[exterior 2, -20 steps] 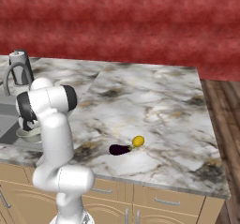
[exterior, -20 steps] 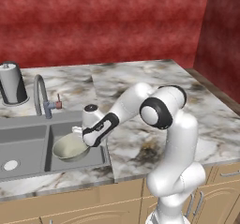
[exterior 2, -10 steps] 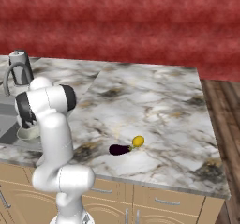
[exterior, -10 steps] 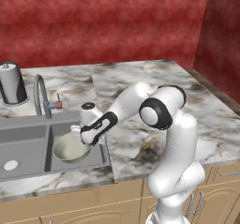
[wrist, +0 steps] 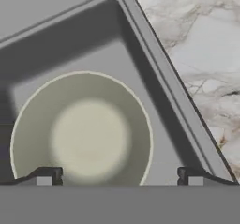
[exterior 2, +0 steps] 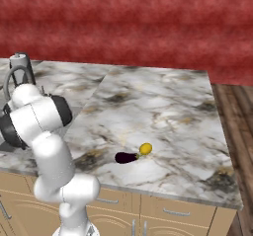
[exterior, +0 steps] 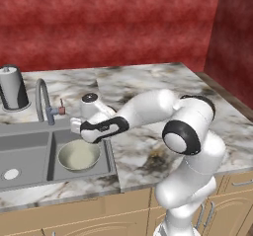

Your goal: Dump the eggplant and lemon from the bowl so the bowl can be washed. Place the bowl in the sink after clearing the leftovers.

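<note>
Since the earlier frame, my arm has lifted slightly off the bowl (exterior: 78,156), and my jaws have parted from its rim; the bowl has stayed in place in the basin.

Left to right in the left base view: a paper towel roll on a dark holder (exterior: 13,87) stands on the bench (exterior: 148,87) at the far left, behind the sink (exterior: 29,146). The curved grey faucet (exterior: 42,99) rises just behind the divider between the two basins. The left basin shows its round white drain (exterior: 11,173). The bowl sits upright on the floor of the right basin, inside plain and empty. My gripper (exterior: 81,131) hangs just above the bowl's far rim, apart from it.

In the hand view, my gripper (wrist: 119,176) stands wide: one fingertip (wrist: 44,175) lies over the bowl's (wrist: 89,134) near rim, the other over bare basin floor of the sink (wrist: 154,78), neither closed on anything. Marbled bench (wrist: 201,45) runs along the right of the basin wall.

In the right base view, the eggplant (exterior 2: 125,157) lies on the bench (exterior 2: 163,106), well apart from the sink, with the lemon (exterior 2: 145,148) touching its right end.
</note>
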Available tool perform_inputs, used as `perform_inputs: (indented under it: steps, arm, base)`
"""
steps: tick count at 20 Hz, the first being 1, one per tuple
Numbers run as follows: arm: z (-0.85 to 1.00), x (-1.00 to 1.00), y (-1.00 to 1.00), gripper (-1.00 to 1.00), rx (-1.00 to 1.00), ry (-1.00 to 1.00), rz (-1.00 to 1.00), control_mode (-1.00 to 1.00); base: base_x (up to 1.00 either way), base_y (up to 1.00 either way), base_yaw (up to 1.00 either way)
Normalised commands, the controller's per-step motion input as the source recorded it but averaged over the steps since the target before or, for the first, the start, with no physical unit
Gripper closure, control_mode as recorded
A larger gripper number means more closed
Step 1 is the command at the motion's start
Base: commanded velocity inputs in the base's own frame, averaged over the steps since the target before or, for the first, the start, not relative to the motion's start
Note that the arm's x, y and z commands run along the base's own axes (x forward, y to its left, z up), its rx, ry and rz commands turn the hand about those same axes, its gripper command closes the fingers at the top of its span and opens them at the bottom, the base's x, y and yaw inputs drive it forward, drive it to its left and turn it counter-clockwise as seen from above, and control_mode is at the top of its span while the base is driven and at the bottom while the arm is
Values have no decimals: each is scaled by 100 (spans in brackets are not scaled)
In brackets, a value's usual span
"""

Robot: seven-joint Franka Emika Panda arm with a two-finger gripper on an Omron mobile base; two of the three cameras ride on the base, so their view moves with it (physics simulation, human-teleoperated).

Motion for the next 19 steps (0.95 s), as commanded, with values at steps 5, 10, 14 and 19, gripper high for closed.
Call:
perform_inputs:
  steps: [5,10,14,19]
  arm:
    - [100,-76,-42,-100,1,-12,0,-100]
    - [100,-100,-68,-100,3,-22,0,-100]
    - [83,-100,-100,-100,13,-31,0,-100]
    - [30,-100,-100,-100,19,-36,3,-100]
  base:
    - [0,0,0]
    - [0,0,0]
    - [0,0,0]
    - [0,0,0]
